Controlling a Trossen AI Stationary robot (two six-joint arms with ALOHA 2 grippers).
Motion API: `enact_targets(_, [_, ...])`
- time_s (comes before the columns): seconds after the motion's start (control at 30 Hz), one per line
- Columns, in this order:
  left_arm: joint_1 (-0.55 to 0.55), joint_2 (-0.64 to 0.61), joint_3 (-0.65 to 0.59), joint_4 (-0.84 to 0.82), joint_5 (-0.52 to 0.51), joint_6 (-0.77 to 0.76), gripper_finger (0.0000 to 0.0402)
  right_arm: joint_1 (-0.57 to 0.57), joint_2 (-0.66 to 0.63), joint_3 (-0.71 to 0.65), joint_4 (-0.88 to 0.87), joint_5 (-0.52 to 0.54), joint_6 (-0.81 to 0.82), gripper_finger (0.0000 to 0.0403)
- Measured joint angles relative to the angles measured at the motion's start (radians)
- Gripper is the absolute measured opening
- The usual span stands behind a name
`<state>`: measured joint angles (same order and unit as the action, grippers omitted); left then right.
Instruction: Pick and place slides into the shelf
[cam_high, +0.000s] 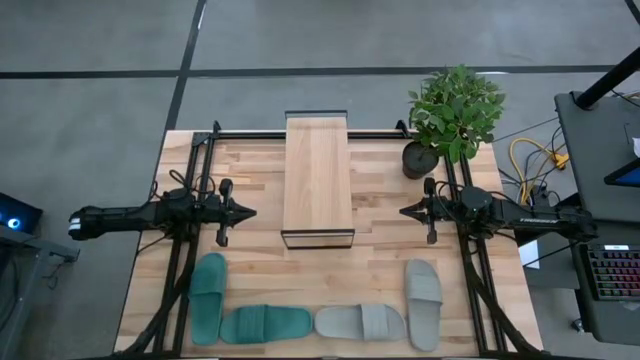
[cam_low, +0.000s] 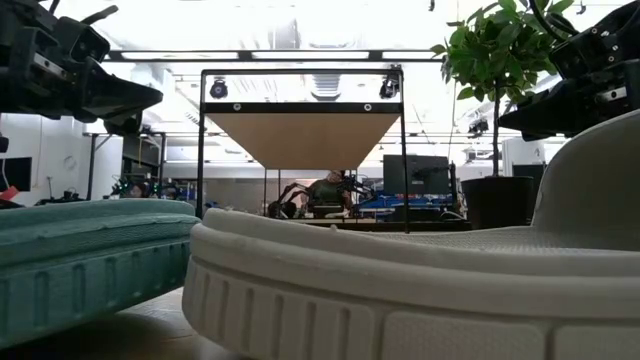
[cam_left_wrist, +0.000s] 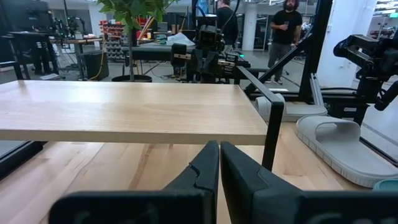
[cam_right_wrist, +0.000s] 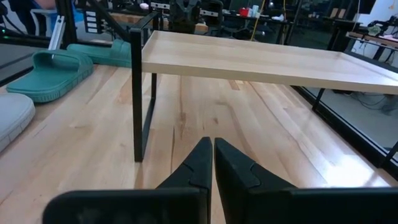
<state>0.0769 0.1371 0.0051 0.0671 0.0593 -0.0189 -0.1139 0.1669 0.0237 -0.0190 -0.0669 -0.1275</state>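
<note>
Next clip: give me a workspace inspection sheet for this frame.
Surface: wood table, bare around the items.
Job's things: shelf mid-table, nothing on it; two teal slides and two grey slides along the near edge.
Clutter: potted plant at a far corner.
Grippers: left gripper and right gripper flank the shelf, fingers shut, empty.
Cables: yellow coil off-table.
Surroundings: people behind.

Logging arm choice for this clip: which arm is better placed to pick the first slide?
Neither clearly. Left gripper and right gripper, both shut, flank the shelf symmetrically. The teal slide lies below the left arm, the grey slide below the right; each suits its own side.
</note>
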Motion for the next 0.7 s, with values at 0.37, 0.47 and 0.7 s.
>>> enact_targets(0.37, [0.000,0.000,0.000,0.000,-0.001,0.000,0.0000,0.000,0.000,0.000,0.000,0.000,-0.004,0.0009])
enact_targets(0.47, [0.000,0.000,0.000,0.000,-0.001,0.000,0.0000,0.000,0.000,0.000,0.000,0.000,-0.004,0.0009])
enact_targets(0.7, [0.000,0.000,0.000,0.000,-0.002,0.000,0.0000,0.000,0.000,0.000,0.000,0.000,-0.007,0.0009])
